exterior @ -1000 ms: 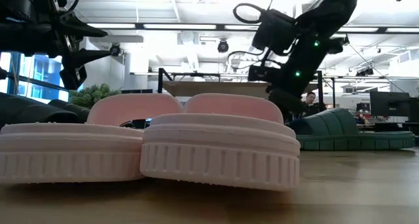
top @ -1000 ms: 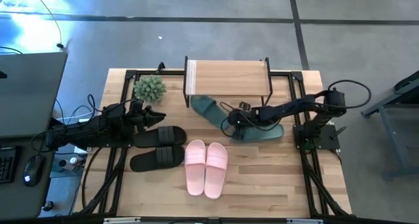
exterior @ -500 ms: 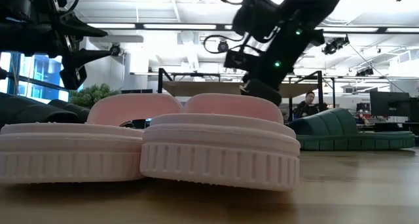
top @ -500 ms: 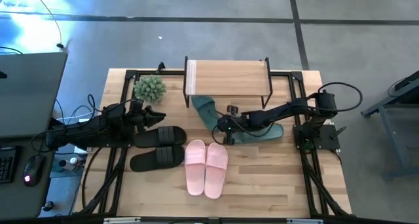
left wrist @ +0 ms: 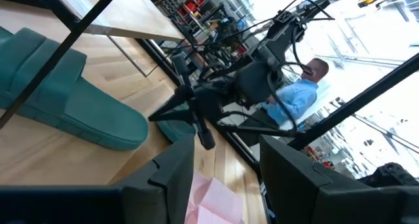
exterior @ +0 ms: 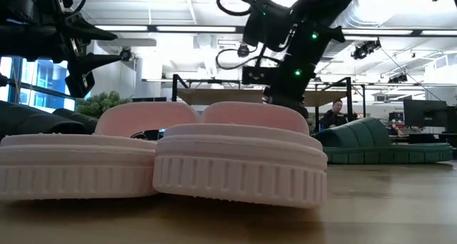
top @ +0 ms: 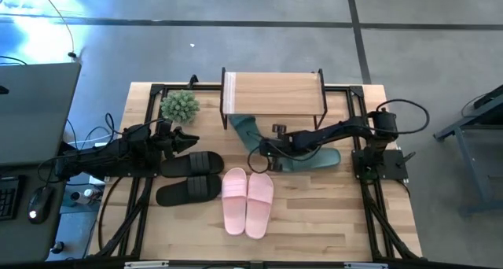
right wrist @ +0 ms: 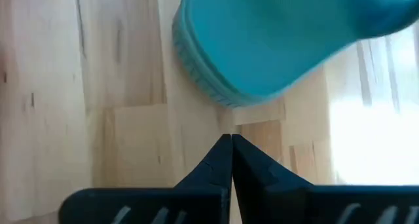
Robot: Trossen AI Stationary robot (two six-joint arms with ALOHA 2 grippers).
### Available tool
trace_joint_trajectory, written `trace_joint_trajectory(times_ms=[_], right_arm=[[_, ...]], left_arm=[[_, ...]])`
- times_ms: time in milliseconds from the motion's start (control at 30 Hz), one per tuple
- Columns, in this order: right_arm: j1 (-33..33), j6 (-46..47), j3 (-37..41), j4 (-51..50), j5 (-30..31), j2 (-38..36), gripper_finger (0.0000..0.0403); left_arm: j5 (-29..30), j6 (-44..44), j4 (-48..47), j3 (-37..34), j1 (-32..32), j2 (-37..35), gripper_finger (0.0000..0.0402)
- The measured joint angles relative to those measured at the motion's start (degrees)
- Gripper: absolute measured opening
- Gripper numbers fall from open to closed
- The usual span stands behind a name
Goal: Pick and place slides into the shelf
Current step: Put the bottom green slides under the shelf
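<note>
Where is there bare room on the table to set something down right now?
Free: the shelf top, the wood right of the pink slides toward the front corner, and the strip in front of them. Crowded: mid-table, where the shut right claw hangs by the green slides, and left, around the black slides and left claw.

Light wooden bench (top: 314, 214) of jointed planks, seen from above. At its far edge stands the shelf (top: 273, 93), a low rack with a plank top on thin black legs. A small green plant (top: 180, 106) sits near the far left corner. Lying directly on the bench: two dark green slides (top: 247, 132), one partly under the shelf; a black pair (top: 190, 177) toward the left; a pale pink pair (top: 247, 200), side by side and touching, at the centre.
</note>
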State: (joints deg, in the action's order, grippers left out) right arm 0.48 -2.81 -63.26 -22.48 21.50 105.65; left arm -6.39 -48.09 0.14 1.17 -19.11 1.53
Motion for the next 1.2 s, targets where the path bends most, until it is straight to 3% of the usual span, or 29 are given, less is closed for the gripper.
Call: trace_joint_trajectory(times_ms=[300,1200], right_arm=[[-1.8,-2.2,0.0,2.0,0.8,1.7,0.0000],[-6.3,-9.8,0.0,18.7,-14.2,4.3,0.0000]], left_arm=[[0.0,0.0,0.0,0.0,0.0,0.0,0.0159],[0.0,0.0,0.0,0.0,0.0,0.0,0.0159]])
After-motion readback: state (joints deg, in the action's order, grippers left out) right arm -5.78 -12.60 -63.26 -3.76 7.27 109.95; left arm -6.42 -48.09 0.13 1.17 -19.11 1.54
